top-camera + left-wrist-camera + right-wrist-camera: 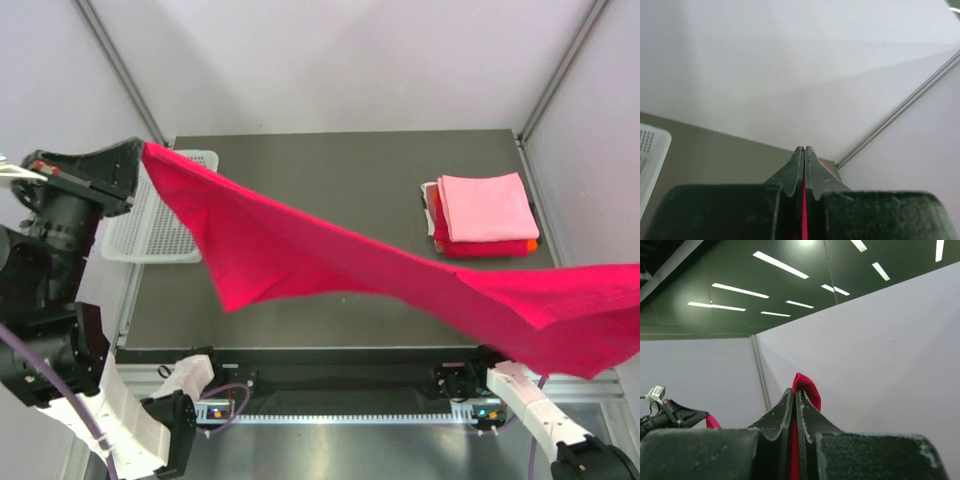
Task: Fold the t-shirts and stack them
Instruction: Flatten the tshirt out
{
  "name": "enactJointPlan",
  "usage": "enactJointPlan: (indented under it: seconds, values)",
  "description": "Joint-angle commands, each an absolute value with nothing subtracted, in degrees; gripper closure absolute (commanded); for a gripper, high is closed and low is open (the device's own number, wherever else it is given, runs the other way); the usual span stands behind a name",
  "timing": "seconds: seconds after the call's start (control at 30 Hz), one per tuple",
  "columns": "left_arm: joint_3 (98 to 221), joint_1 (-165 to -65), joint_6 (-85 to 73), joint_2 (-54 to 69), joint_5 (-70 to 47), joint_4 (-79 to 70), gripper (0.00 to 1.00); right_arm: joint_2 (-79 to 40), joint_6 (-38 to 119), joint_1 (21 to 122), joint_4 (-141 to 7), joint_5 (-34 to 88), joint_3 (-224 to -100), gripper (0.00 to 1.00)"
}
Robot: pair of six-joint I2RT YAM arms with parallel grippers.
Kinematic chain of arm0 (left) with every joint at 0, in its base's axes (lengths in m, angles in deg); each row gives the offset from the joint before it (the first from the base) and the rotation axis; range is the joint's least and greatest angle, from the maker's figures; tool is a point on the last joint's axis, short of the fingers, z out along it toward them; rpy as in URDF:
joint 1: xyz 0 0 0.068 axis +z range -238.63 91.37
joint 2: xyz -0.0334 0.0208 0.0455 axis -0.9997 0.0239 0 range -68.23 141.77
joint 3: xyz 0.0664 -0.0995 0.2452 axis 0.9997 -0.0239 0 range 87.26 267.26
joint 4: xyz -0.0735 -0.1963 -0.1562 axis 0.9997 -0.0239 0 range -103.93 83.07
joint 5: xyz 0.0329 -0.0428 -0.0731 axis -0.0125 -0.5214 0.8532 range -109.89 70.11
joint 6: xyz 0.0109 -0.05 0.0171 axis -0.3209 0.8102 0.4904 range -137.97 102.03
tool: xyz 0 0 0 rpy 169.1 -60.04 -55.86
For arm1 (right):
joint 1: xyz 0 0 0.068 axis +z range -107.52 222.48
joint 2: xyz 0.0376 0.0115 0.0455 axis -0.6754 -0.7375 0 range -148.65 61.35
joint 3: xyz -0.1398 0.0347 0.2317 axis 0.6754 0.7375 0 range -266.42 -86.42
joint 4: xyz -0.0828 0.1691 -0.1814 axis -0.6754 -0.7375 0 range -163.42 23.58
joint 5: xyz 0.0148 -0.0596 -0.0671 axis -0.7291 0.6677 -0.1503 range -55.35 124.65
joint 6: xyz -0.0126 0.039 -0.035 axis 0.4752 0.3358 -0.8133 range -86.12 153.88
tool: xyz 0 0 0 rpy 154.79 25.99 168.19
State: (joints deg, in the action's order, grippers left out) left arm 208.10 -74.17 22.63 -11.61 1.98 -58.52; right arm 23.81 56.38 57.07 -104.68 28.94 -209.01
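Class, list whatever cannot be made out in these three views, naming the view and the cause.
- Top view: the crimson t-shirt runs off the right edge, hiding its far end.
- Top view: the folded stack shows only edges under its pink top; the count is unclear.
- Top view: the white basket is partly covered by shirt and left arm.
- Wrist views: the left tool and right tool show only a sliver of cloth.

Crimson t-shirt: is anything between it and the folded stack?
Nothing visible. Left hand and right hand hold the crimson t-shirt stretched above the table; the stack lies uncovered at right, the white basket at left. The cloth hides some table.
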Motion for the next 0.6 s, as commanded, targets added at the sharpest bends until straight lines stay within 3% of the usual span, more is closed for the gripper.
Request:
enactJointPlan:
  seconds: [0.0, 0.13, 0.37, 0.47, 0.57]
  values:
    - [217.2, -74.5, 25.5, -6.6, -0.3, -64.8, 1.0, 17.2, 56.4, 57.7, -109.0, 30.3, -210.8, 1.0]
    - [210.3, -74.7, 24.1, -6.2, -0.1, -63.4, 1.0, 12.8, 56.8, 57.8, -108.0, 30.3, -207.1, 1.0]
    - [178.0, -74.6, 21.7, -8.0, -3.1, -48.4, 1.0, 4.1, 59.1, 57.8, -99.3, 29.6, -189.3, 1.0]
    - [171.8, -74.6, 23.5, -4.6, -2.8, -42.4, 1.0, -2.2, 60.2, 57.6, -94.3, 28.3, -187.1, 1.0]
    - [173.5, -74.5, 27.2, 2.2, -1.2, -34.9, 1.0, -12.1, 60.9, 57.4, -93.9, 26.9, -193.4, 1.0]
